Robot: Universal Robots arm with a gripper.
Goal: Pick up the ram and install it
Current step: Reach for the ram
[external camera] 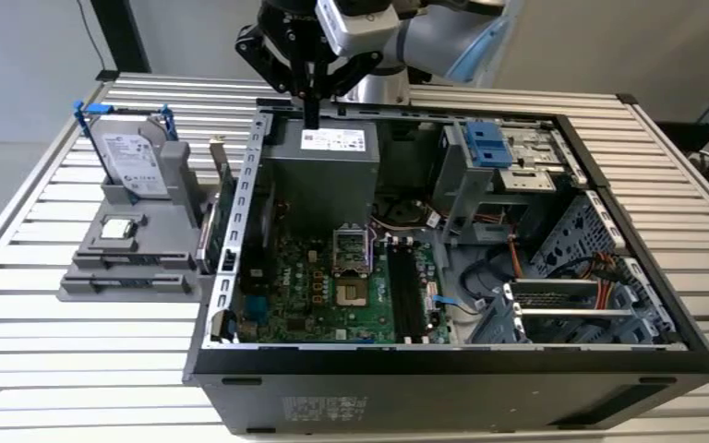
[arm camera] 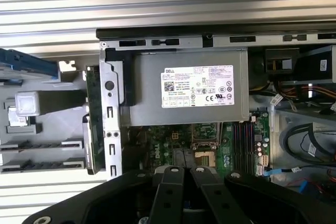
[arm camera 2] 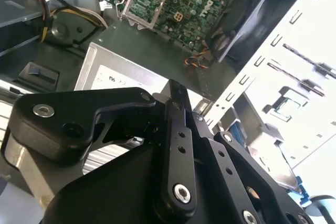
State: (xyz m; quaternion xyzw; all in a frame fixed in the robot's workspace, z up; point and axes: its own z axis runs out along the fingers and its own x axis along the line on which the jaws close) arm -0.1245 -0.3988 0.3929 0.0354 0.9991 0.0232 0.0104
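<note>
The slatted desk point(external camera: 59, 369) carries an open case point(external camera: 453, 365) lying on its side. Inside it are a grey power supply point(external camera: 318, 171) and, nearer the camera, the green motherboard point(external camera: 318, 295). Outside the case, toward the exterior view's left, a grey holder point(external camera: 126, 268) keeps a hard drive point(external camera: 130, 159) upright, and a green card point(external camera: 217, 221) stands between the holder and the case wall.

I cannot tell where the ram is, or which way it points. The black slots point(external camera: 404, 295) run lengthwise from the case's near edge toward the power supply.

The gripper point(external camera: 311, 118) hangs over the power supply's far edge, fingers pressed together and pointing down.

The first wrist view looks straight down on the power supply's label and meets the card edge-on. The second wrist view shows the fingertips point(arm camera 2: 177, 92) meeting.
</note>
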